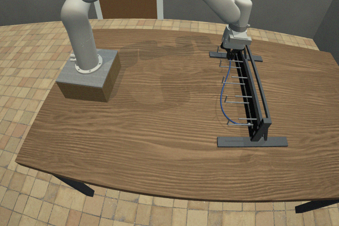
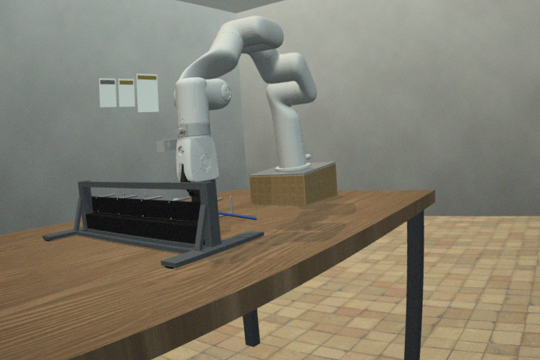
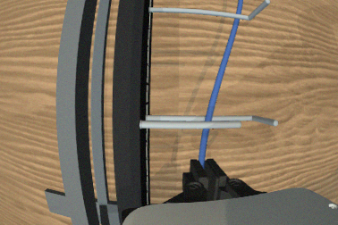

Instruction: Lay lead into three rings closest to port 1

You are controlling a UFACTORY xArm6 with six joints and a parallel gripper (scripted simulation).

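Observation:
The dark rack stands upright on the right side of the table. Steel rings stick out from its port side. The blue lead leaves a port at the rack's near end and bows out along the rings. It ends in my gripper at the far end. The gripper is shut on the lead, low beside the last ring. In the wrist view the lead crosses the rods of the two nearest rings. I cannot tell whether it rests inside them.
The arm's base stands on a wooden block at the table's left. The rack's flat feet rest on the table top. The table's right edge lies beyond the rack.

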